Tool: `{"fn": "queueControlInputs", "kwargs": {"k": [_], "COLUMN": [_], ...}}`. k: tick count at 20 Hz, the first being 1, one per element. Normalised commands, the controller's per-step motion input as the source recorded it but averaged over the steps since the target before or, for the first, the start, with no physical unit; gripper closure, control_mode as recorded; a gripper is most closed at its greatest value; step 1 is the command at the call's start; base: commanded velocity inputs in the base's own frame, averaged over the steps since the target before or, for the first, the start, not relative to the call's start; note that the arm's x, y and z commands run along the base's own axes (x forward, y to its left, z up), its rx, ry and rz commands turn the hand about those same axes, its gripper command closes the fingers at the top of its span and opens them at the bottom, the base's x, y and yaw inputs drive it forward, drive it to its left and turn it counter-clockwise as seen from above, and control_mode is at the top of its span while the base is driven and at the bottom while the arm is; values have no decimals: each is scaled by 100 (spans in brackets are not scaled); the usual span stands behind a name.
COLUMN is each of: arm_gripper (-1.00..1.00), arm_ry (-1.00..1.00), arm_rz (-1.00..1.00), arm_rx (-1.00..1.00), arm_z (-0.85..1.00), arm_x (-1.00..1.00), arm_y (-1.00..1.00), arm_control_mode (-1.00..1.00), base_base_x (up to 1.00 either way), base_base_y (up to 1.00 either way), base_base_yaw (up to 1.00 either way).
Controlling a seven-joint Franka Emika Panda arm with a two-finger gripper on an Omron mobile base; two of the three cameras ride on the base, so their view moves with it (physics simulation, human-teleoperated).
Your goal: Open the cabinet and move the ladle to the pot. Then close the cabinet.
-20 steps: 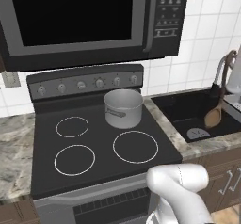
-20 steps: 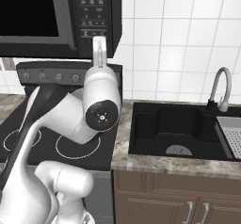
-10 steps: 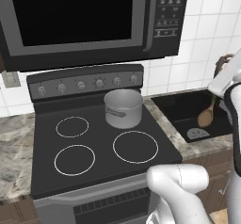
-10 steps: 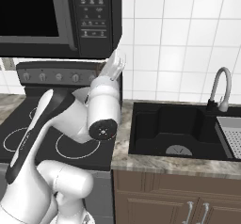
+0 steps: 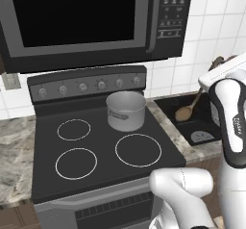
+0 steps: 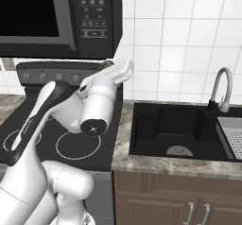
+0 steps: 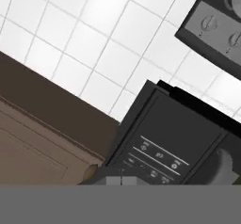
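One brown ladle [image 5: 186, 108] (round bowl, thin handle) above sink [image 5: 199, 127].

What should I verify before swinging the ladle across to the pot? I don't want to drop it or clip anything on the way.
1. Brown ladle with long dark handle held in shut jaws: ok, it hangs in the air.
2. Small grey metal pot lidless, empty, upright on black stove top: ok.
3. Ladle above pot: not ok, it is over the black sink, to the pot's right.
4. Way between them free: ok, as far as visible.
5. Dark brown wooden wall cabinet door open or closed: cannot tell.
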Motion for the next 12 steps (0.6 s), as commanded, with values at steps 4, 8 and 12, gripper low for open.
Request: {"fn": "queueControlInputs", "kwargs": {"k": [4,8,12], "arm_gripper": [100,100,100], "arm_ry": [5,6,5], "arm_rz": [0,0,0], "arm_rx": [49,50,48], "arm_z": [0,0,0], "arm_x": [22,18,22], "arm_y": [0,0,0], "arm_control_mode": [-100,-100,-100], "base_base_x": [0,0,0], "base_base_y": [0,0,0], "base_base_yaw": [0,0,0]}}
